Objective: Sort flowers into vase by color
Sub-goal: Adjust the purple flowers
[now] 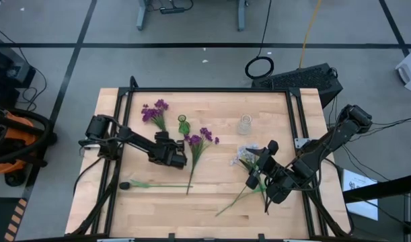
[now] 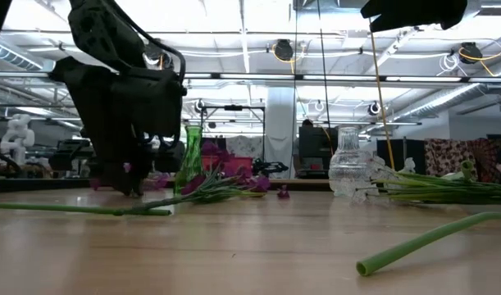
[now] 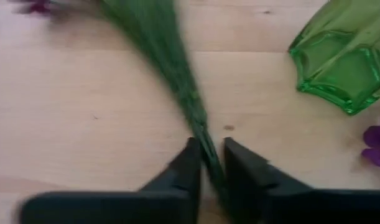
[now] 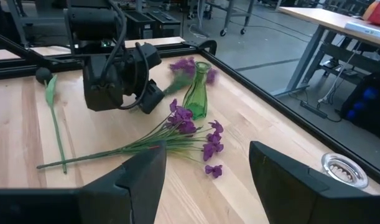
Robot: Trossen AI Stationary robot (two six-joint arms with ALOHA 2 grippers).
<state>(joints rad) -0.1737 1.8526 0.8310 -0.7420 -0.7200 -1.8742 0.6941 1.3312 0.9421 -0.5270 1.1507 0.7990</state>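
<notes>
Lying flat on the table (image 1: 124, 215), every flower was unsorted. At left, the purple flower stem (image 3: 177, 81) beside the green vase (image 1: 183, 124) was pinched by the left gripper (image 3: 209, 163). At right, the right gripper (image 4: 205, 171) was held open, empty, over more stems (image 1: 242, 191); the clear vase (image 1: 245, 124) was empty.

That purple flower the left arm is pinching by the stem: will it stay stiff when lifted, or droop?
Probably it droops a little. The left gripper closes on the purple flower low on its thin stem, with the blossoms far out at the other end. It looks light, so it should lift easily. The splayed sprigs lie close to the green vase and might brush it.
</notes>
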